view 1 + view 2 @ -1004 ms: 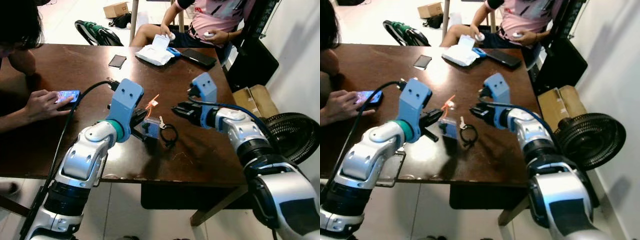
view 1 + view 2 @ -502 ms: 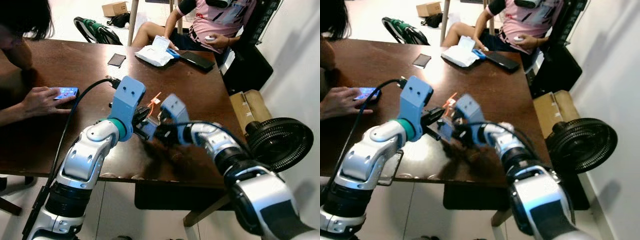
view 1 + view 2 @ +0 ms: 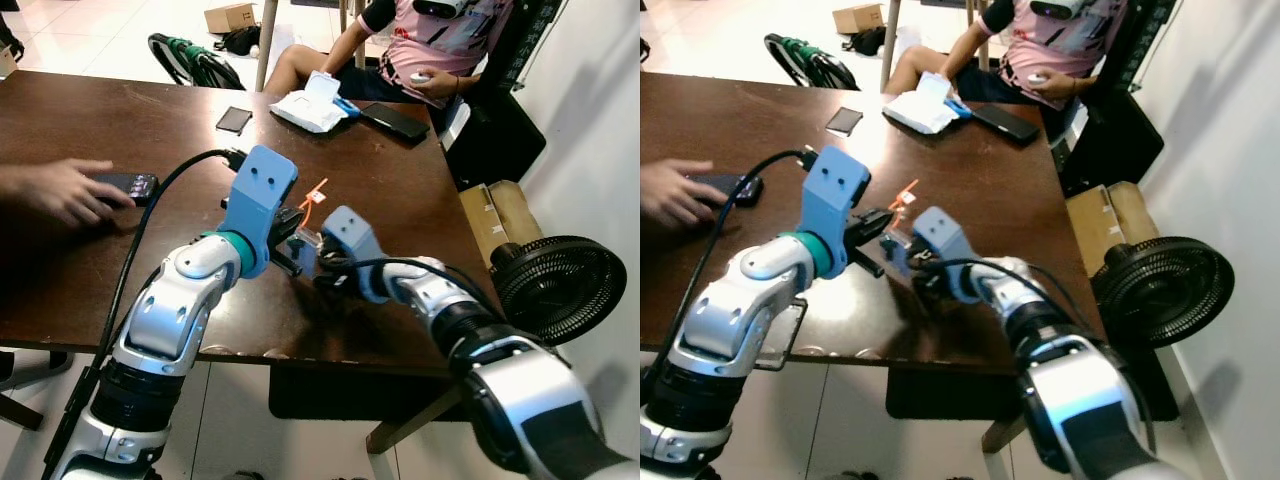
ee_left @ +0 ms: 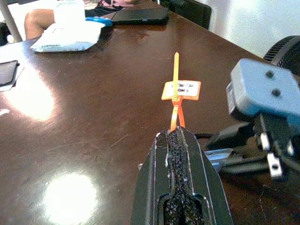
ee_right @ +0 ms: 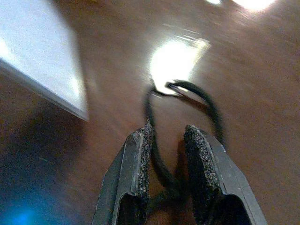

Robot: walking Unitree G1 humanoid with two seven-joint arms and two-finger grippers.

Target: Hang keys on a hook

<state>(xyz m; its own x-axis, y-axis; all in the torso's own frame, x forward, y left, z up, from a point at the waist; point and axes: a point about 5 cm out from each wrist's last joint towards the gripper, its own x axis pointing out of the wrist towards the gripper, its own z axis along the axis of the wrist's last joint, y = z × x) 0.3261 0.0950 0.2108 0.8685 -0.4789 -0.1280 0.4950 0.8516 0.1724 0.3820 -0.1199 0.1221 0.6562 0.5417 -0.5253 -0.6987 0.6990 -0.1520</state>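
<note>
Two grippers meet over the brown table (image 3: pixel 150 280). The left gripper (image 4: pixel 177 136), pressed together, pinches an orange tag (image 4: pixel 181 90). The right gripper (image 5: pixel 168 136), slightly spread, straddles the keys' black cord (image 5: pixel 206 105) lying on the table.

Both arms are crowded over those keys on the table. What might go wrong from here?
The right end effector straddles only the thin black key loop, which could slip out as it lifts. The left end effector pinches just the orange tag, so the hook piece may twist. Both arms work very close together above the table and might bump. A person's hand rests nearby on it.
</note>
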